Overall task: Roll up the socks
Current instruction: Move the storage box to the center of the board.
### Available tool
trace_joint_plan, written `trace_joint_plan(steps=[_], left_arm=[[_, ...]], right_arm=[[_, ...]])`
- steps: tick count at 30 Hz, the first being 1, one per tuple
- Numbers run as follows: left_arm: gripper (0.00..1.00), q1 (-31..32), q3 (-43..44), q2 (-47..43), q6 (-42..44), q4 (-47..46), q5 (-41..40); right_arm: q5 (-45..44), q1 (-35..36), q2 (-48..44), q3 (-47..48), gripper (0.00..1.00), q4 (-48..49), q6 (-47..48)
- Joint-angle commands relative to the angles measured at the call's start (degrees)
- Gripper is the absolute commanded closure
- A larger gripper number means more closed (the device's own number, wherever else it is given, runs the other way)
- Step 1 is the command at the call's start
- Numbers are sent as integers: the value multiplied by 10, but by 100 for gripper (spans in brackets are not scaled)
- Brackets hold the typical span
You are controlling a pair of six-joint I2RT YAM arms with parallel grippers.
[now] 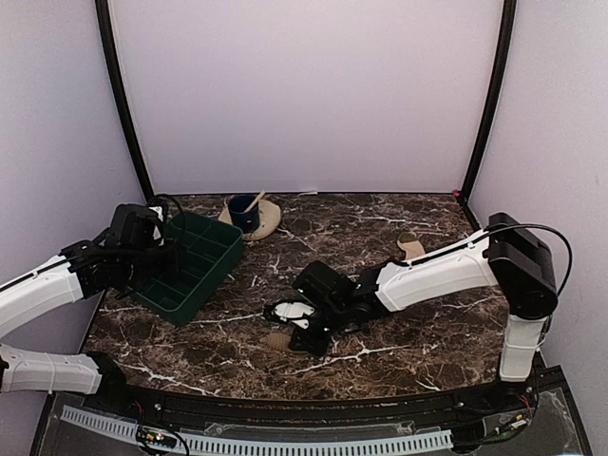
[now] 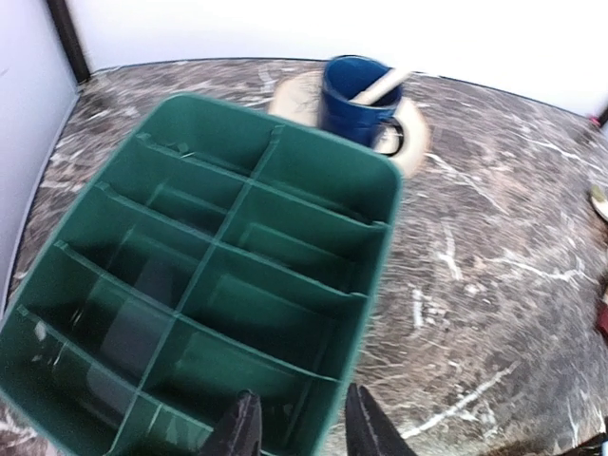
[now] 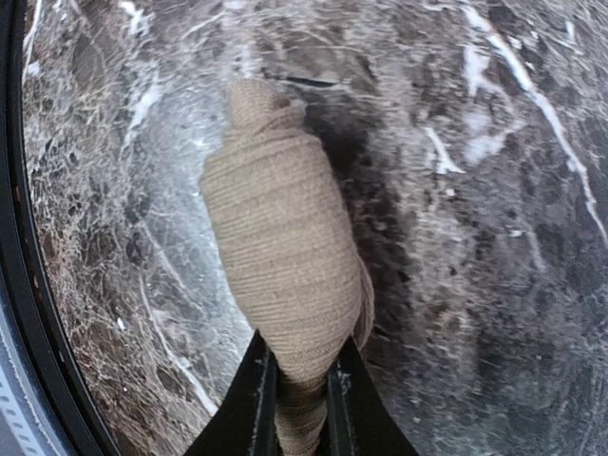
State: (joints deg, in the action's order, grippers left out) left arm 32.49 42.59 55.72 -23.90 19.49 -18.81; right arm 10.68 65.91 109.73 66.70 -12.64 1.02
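Marble tabletop (image 1: pixel 427 323); green tray (image 1: pixel 204 285) on left. Left tool (image 2: pixel 302 413) at tray's left edge, jaws apart, empty. Right tool (image 3: pixel 302 347) near ctr, pinched on tail of tan sock (image 3: pixel 275 237), not rolled, lying on marble. Tip: hold roll tight w/ no slack, tuck cuff over before release.

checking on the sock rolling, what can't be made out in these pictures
- Striped sock: not identifiable in any view; a small tan thing beside the right arm in the top view is too small to tell.
- Tan sock: the right gripper covers most of it in the top view; the bottom edge cuts off its pinched end in the right wrist view.
- Green tray: near corners cut off in the left wrist view.
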Motion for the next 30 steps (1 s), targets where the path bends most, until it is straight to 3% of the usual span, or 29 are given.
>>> trace_joint_plan(steps=[1, 16, 30], left_arm=[[67, -27, -4, -1, -75, 66, -77], [66, -145, -29, 27, -117, 91, -21], [66, -178, -53, 75, -113, 50, 32]], right_arm=[[5, -18, 16, 56, 100, -44, -27], [1, -65, 110, 328, 100, -133, -9], [-66, -69, 197, 511, 100, -105, 9]])
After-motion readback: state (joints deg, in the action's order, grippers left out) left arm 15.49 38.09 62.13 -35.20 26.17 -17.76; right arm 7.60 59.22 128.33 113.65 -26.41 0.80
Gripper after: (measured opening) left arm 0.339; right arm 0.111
